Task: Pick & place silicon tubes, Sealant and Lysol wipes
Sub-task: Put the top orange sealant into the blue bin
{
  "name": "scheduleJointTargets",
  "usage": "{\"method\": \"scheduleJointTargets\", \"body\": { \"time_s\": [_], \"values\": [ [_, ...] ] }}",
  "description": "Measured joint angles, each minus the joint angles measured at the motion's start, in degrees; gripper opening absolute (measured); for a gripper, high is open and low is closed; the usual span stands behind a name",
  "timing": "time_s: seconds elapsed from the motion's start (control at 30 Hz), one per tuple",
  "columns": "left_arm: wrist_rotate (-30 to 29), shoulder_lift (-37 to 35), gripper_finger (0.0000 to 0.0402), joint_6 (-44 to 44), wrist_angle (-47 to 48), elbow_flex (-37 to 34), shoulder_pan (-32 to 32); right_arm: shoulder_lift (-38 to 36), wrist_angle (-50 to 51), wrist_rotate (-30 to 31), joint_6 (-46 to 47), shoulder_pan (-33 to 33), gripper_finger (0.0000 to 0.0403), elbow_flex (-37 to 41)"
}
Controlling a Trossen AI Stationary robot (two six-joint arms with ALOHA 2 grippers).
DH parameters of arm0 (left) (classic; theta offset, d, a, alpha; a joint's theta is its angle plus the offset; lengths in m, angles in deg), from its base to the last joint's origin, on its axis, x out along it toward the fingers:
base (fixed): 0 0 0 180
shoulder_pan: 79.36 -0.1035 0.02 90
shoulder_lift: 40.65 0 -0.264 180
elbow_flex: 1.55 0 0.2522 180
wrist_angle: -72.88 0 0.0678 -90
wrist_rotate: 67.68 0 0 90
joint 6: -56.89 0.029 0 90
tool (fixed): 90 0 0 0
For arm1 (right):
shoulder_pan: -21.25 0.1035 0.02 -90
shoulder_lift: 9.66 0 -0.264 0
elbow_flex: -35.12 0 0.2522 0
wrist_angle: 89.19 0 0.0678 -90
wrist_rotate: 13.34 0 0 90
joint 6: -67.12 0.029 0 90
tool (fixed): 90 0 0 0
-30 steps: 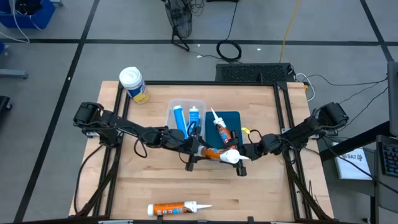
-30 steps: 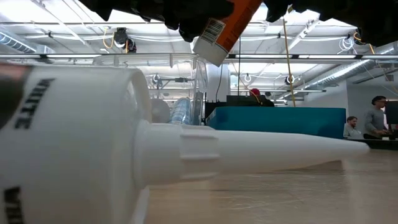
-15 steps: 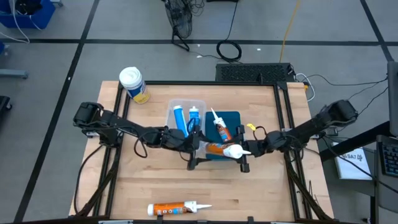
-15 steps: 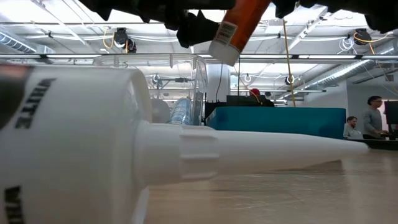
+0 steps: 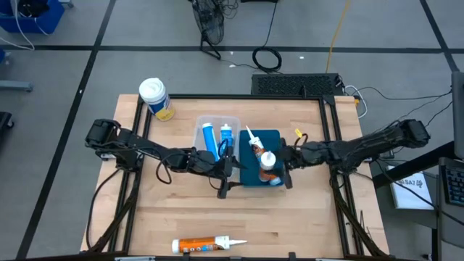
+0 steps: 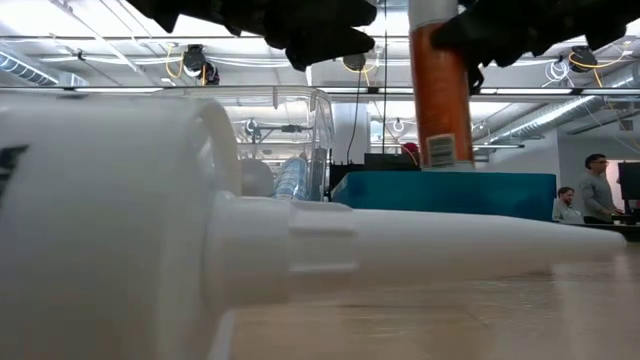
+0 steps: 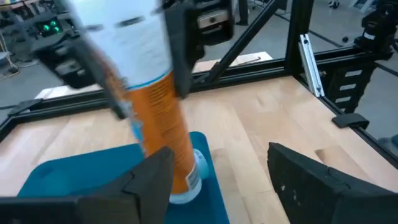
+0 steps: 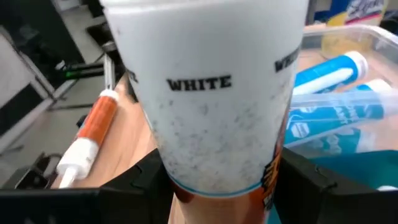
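Observation:
An orange sealant cartridge [image 5: 268, 165] with a white upper part stands nearly upright over the blue tray [image 5: 250, 177], with my right gripper [image 5: 281, 167] shut on it. My left gripper [image 5: 226, 177] hovers open just left of the tray; in its wrist view its fingers stand apart with nothing between them [image 7: 221, 180], the cartridge [image 7: 168, 124] beyond them. A second orange cartridge [image 5: 255, 148] lies on the tray. Two blue tubes [image 5: 217, 138] lie in a clear bin [image 5: 199, 127]. The Lysol wipes [image 5: 154, 98] stand at the far left corner. My right gripper pinches the cartridge's white upper part [image 8: 205, 124] between its two fingers [image 8: 140, 183], coming about level from the table's right and lying across it. The cartridge stands a little tilted, its barcode end [image 6: 440, 150] down at the tray; whether that end touches the tray I cannot tell.
A third orange cartridge [image 5: 206, 243] lies near the table's front edge, close before the low camera [image 6: 200, 250]. Black frame rails [image 5: 330, 145] run along the table's sides. Bare wood lies between the tray and the near cartridge.
My right gripper has drawn back toward the table's right and far side, sinking a little and turning. The cartridge, which lay slanted between both grippers, has come away from my left gripper and swung upright over the blue tray.

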Motion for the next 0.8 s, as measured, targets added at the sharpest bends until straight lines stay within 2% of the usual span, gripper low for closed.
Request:
{"method": "scheduleJointTargets", "body": {
  "time_s": [0.23, 0.5, 0.67, 0.73, 0.8],
  "values": [
    [0.00, 0.00, 0.0255, -0.02, 0.00, 0.00, -0.04, 6.51, -2.89, -3.26, 1.07, -1.89, 0.0200, 0.25],
    [-0.02, 0.00, 0.0260, -1.58, 0.40, 0.00, 0.02, 14.07, -6.52, -1.68, 4.05, -3.80, 0.0200, 0.01],
    [-0.02, 0.00, 0.0251, -1.64, 0.72, -0.02, 0.02, 16.15, -9.46, 0.07, 4.13, -3.88, 0.0199, -0.01],
    [-0.02, 0.00, 0.0248, -1.66, 0.88, -0.02, 0.02, 16.26, -10.24, 0.06, 3.97, -3.88, 0.0222, 0.04],
    [-0.02, 0.00, 0.0249, -1.68, 0.87, -0.02, 0.02, 16.32, -10.43, 0.27, 3.58, -3.88, 0.0278, 0.17]
  ]
}}
